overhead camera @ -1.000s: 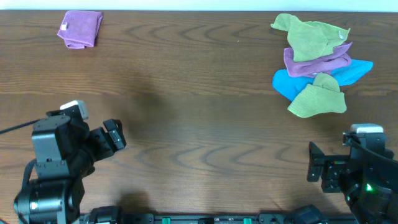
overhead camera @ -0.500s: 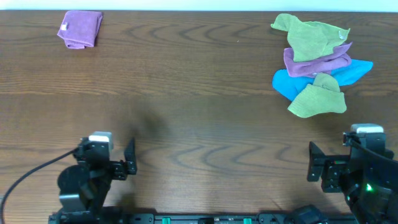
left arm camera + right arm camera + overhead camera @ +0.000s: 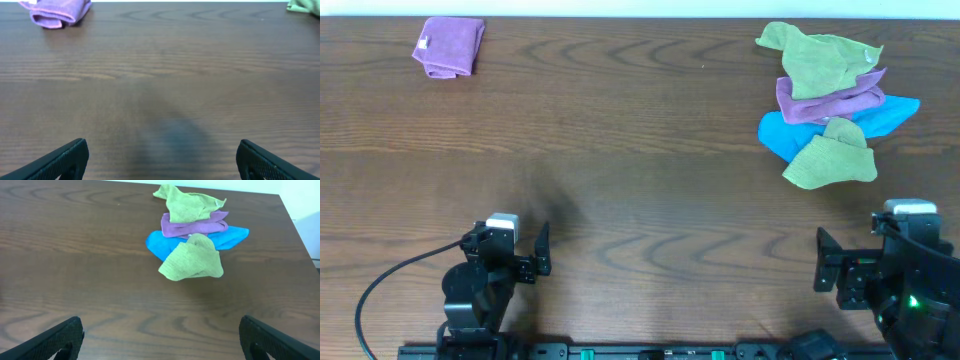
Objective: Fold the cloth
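The cloth (image 3: 450,46) lies far left on the table (image 3: 640,150), the pile (image 3: 830,100) far right.

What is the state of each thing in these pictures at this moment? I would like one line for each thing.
lone purple cloth: folded into a small bundle, far left
upper green cloth: crumpled, top of the pile
pile's purple cloth: crumpled, sandwiched
blue cloth: crumpled, partly covered
lower green cloth: crumpled, overlapping the blue cloth
left hand: open, empty
right hand: open, empty

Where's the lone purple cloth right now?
Overhead view: the purple cloth lies alone at the table's far left corner, opposite the mixed cloth pile at far right.
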Controlling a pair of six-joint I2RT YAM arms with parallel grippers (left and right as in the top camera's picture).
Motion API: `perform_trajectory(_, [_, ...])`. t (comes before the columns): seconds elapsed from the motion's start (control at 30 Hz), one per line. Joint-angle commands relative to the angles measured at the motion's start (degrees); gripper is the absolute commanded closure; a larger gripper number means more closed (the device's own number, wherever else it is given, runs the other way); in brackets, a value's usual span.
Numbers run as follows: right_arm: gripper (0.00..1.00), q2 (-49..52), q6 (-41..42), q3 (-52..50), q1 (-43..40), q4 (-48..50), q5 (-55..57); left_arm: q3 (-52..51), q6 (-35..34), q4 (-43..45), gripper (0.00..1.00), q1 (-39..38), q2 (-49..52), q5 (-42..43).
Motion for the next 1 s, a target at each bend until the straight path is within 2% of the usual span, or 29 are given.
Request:
perform_trajectory(0.0, [0.01,-0.22,0.61,-0.09,0.22,-0.09,0.59,-3.19,-1.66,2.27,0.05,-0.22,-1.88,-1.75])
perform_trajectory(0.17, [0.01,-0.22,0.61,-0.09,0.22,-0.09,0.59,-3.52,-1.88,2.82,0.05,-0.22,-3.26,-4.31])
perform_trajectory(0.43, [0.01,-0.22,0.61,-0.09,0.22,-0.09,0.59,-3.52,-1.88,2.82,0.05,-0.22,-7.80,-3.89])
perform_trajectory(0.97, [0.01,-0.22,0.61,-0.09,0.22,-0.09,0.59,-3.52,-1.86,2.82,0.05,-0.22,-7.76,-3.96])
